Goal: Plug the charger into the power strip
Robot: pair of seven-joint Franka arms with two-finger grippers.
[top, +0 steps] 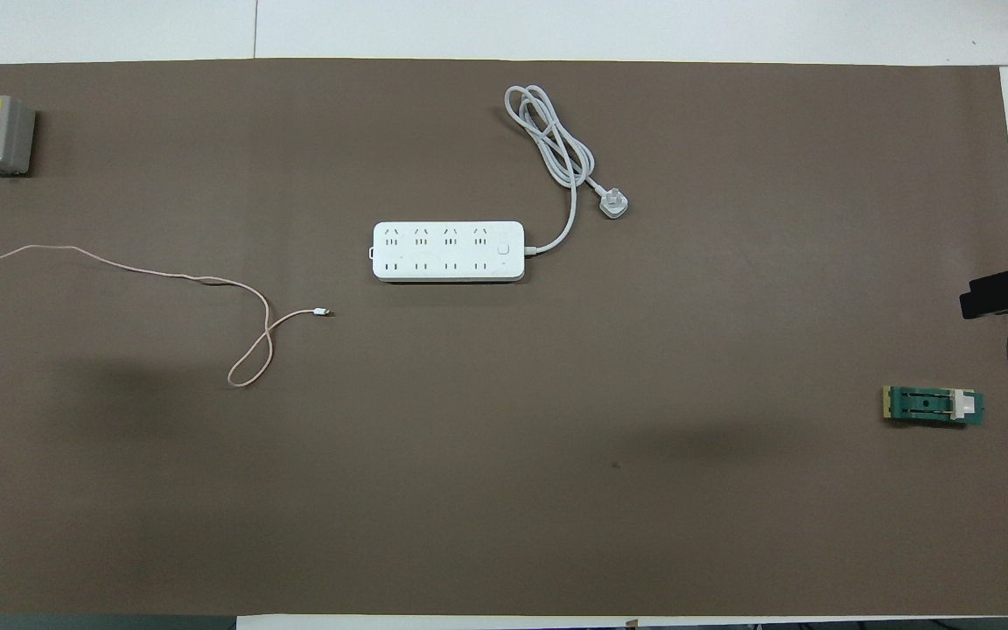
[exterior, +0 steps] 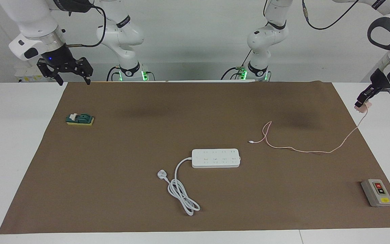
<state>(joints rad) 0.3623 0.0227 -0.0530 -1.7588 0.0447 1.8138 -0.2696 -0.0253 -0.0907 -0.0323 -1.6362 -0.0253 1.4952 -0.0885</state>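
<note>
The left gripper, at the right edge of the facing view, is clamped on the charger, a small pale pink cube held over the white table just off the brown mat. Its thin pink cable trails down onto the mat and ends in a loop with a tiny connector right of centre. The strip, a flat white bar with two socket rows, lies at centre, its cord coiled lower left. The right gripper, upper left, hangs spread and empty.
</note>
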